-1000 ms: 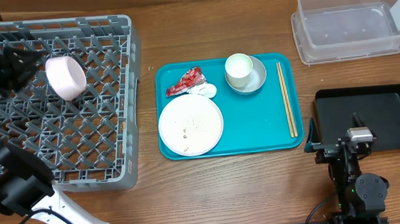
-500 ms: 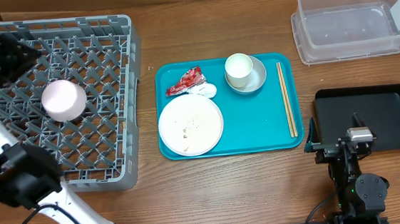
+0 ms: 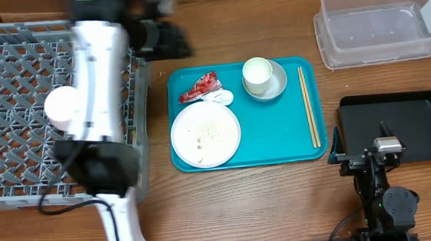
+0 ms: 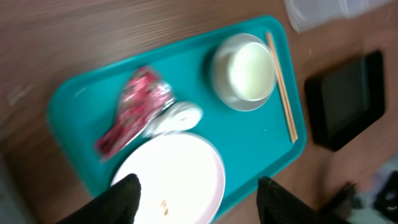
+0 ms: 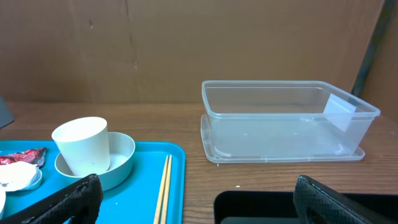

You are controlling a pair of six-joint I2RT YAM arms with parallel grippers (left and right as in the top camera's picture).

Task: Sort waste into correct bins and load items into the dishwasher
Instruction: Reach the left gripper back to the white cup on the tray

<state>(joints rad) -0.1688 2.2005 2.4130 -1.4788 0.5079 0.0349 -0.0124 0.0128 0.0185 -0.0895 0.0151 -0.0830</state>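
Observation:
My left gripper (image 3: 172,39) hovers above the gap between the grey dishwasher rack (image 3: 17,151) and the teal tray; its jaws stand open and empty. The left wrist view looks down between its fingertips (image 4: 118,199) on the large white plate (image 4: 174,174) with food crumbs (image 4: 165,204), the red wrapper (image 4: 134,109), the white scrap (image 4: 177,118), the cup (image 4: 252,70) standing in a bowl (image 3: 277,85), and the chopsticks (image 4: 281,87). A pale bowl (image 3: 62,106) lies in the rack, partly behind my left arm. My right gripper (image 3: 370,148) rests open by the black tray (image 3: 401,125).
The teal tray (image 3: 278,135) lies mid-table. The clear tub (image 3: 381,23) stands at the far right, beyond the black tray. My left arm stretches from the near edge across the rack's right side. The right wrist view shows the cup (image 5: 84,146), chopsticks (image 5: 163,190) and tub (image 5: 286,118).
The left gripper let the pale bowl go in the rack and swung right from the rack's far left corner toward the teal tray. The right arm has not moved.

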